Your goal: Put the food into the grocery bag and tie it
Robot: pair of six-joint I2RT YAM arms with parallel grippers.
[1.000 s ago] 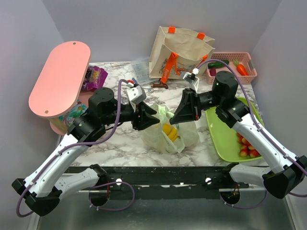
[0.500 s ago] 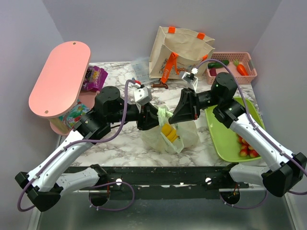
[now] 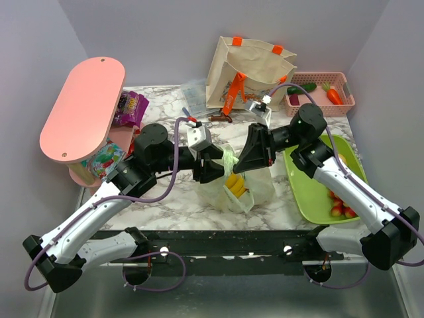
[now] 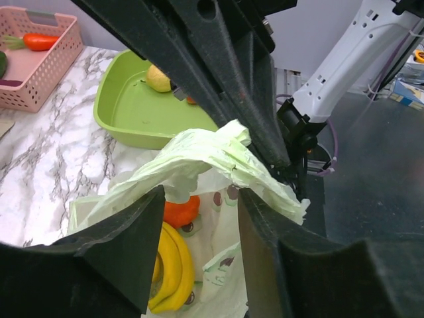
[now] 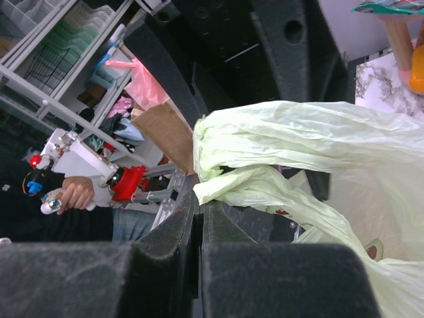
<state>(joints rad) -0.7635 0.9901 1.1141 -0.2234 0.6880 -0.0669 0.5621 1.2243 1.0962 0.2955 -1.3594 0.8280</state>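
The pale green grocery bag sits mid-table with its handles drawn up into a twisted strand. Inside it lie the yellow banana bunch, which also shows from above, and an orange citrus. My right gripper is shut on a bag handle, held just above the bag. My left gripper is open; its fingers straddle the bag just under the strand, close against the right gripper's fingers.
A green tray at the right holds small fruits and a yellow citrus. Behind stand a beige tote and a pink basket of vegetables. A pink oval shelf and snack packets are at the left.
My left gripper has moved right, up to the bag's handles and the right gripper. The right gripper has stayed in place, still holding the handle.
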